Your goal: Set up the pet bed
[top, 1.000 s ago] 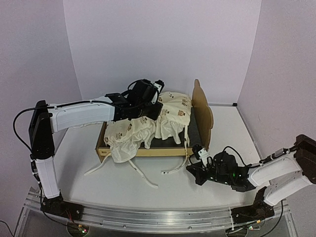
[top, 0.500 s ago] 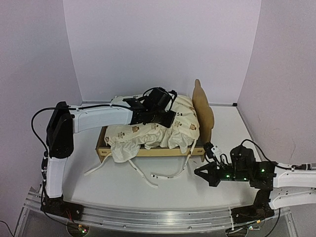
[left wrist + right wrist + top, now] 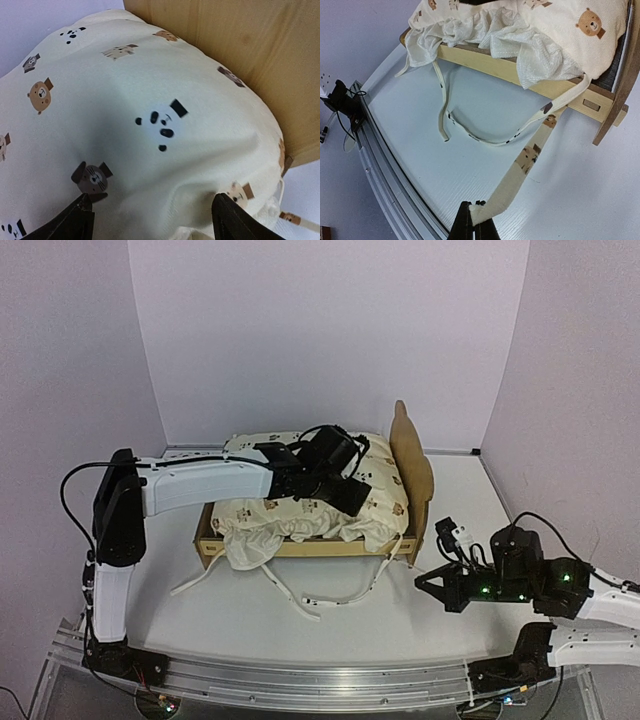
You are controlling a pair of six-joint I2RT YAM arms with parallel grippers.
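The pet bed (image 3: pixel 300 548) is a light plywood frame with its headboard (image 3: pixel 411 452) at the right end. A cream animal-print cover (image 3: pixel 262 516) lies over it, bunched along the front edge. My left gripper (image 3: pixel 352 496) hovers above the cover beside the headboard (image 3: pixel 240 35). In the left wrist view it (image 3: pixel 152 215) is open, with only cover (image 3: pixel 150 100) below. My right gripper (image 3: pixel 424 586) is low over the table in front of the bed's right corner. It (image 3: pixel 476 212) is shut on the end of a tie strap (image 3: pixel 532 152) leading from the cover to the frame (image 3: pixel 570 95).
Loose tie straps lie on the white table in front of the bed (image 3: pixel 335 597), (image 3: pixel 195 580). A metal rail (image 3: pixel 300 680) runs along the near edge, and walls close the back and sides.
My left gripper has carried the cover toward the headboard and opened, letting it go. My right gripper has pulled back to the right, shut on the tie strap.
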